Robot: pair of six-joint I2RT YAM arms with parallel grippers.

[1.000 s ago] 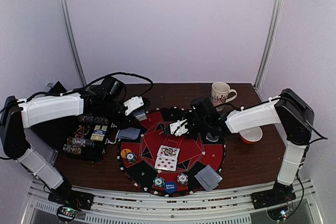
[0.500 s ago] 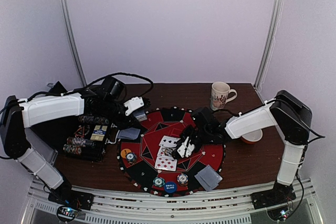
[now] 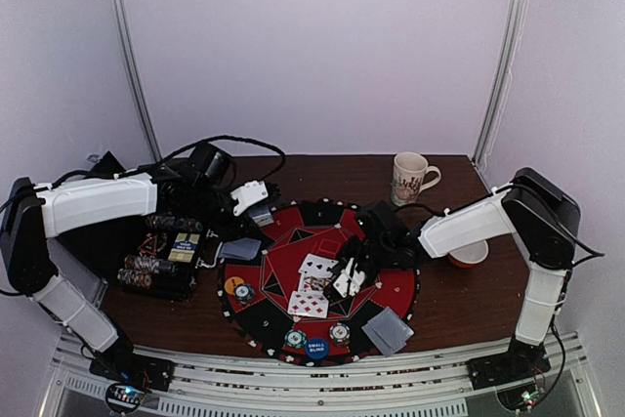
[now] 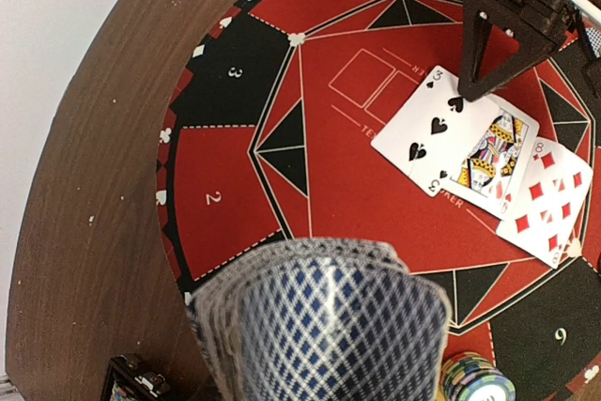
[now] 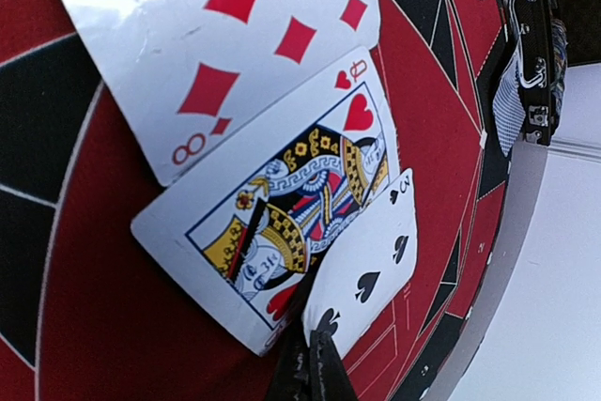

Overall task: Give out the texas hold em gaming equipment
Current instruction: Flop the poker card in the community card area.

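The three of spades (image 5: 371,265) lies face up near the middle of a round red-and-black poker mat (image 4: 347,204). It partly covers the queen of hearts (image 5: 282,223), which in turn overlaps the eight of diamonds (image 5: 216,35), so the three cards form a short staggered row.

The right gripper (image 5: 312,349) has its jaws pressed together on one short end of the three of spades, pinching it by a corner. From there the card's long axis runs straight away from the fingertips, out over the queen. The card appears bowed and tilted, its gripped end lifted off the cards beneath it.

The left gripper (image 3: 249,195) hangs over the mat's far left edge, well apart from the row. It is clamped around a deck of blue-backed cards (image 4: 324,326), held face down and slightly fanned. A stack of poker chips (image 4: 479,377) sits near the mat's rim, and the brown table (image 4: 84,185) shows beyond it.

The right arm is clearly the nearer one. Letting the card go likely calls for parting the jaws and backing off along the card's length, so the row beneath is not dragged askew.
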